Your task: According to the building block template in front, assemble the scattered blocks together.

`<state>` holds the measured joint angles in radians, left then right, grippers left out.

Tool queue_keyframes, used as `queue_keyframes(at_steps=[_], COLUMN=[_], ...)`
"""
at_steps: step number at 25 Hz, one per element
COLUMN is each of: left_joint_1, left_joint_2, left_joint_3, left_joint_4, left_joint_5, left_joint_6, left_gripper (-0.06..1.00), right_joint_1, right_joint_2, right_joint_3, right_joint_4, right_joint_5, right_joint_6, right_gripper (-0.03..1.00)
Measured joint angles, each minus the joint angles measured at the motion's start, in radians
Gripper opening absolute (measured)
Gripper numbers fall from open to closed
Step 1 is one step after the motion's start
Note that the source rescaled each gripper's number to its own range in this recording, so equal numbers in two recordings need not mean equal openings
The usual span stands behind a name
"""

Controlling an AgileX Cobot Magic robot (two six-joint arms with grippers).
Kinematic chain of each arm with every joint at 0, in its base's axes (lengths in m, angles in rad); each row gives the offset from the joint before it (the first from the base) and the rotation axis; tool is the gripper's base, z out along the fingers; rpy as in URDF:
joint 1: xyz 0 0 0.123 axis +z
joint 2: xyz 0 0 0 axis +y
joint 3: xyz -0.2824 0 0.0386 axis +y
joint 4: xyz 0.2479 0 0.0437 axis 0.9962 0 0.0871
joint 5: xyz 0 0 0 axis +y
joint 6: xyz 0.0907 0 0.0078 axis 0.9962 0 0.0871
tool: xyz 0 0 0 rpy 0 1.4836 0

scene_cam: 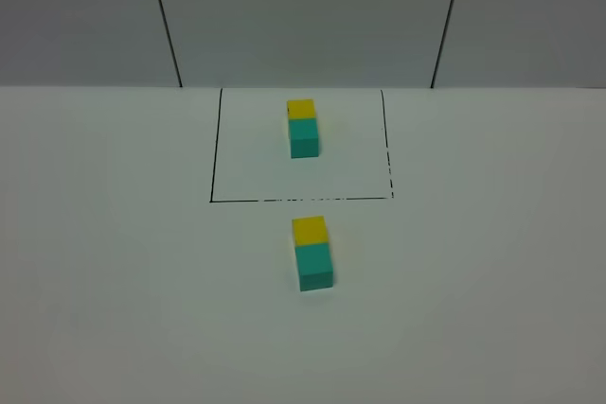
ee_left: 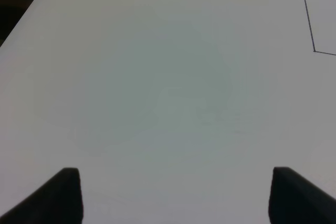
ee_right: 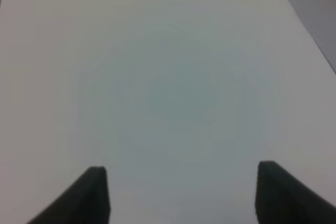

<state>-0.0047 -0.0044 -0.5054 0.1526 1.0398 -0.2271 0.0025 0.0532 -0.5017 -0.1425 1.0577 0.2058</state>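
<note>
Left gripper (ee_left: 176, 195): jaws spread wide, nothing between the dark fingertips (ee_left: 63, 195); only bare white table (ee_left: 157, 103) beneath. Corner of the black drawn rectangle (ee_left: 313, 51) at upper right of the left wrist frame.

Centre of the overhead frame: building block template (scene_cam: 303, 128) inside the rectangle, upper middle; yellow cube farther back, teal cube nearer, touching in a row. Just below the rectangle's lower line, unframed: yellow block (scene_cam: 310, 230) and teal block (scene_cam: 315, 265), touching, yellow behind, teal in front, same order as template.

Right gripper (ee_right: 181, 192): jaws likewise wide apart, empty, over bare table. Neither gripper visible in the overhead frame.
</note>
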Motion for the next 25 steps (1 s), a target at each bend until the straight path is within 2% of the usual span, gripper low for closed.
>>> queue_keyframes(at_steps=[16,25], left_joint_1=[0.0,0.0], left_joint_2=[0.0,0.0], left_joint_3=[0.0,0.0], left_joint_4=[0.0,0.0], left_joint_5=[0.0,0.0], left_joint_6=[0.0,0.0], left_gripper=[0.6,0.6], right_joint_1=[0.0,0.0], right_joint_2=[0.0,0.0], right_joint_3=[0.0,0.0], right_joint_4=[0.0,0.0], right_joint_5=[0.0,0.0], right_joint_6=[0.0,0.0], right_gripper=[0.03,0.0])
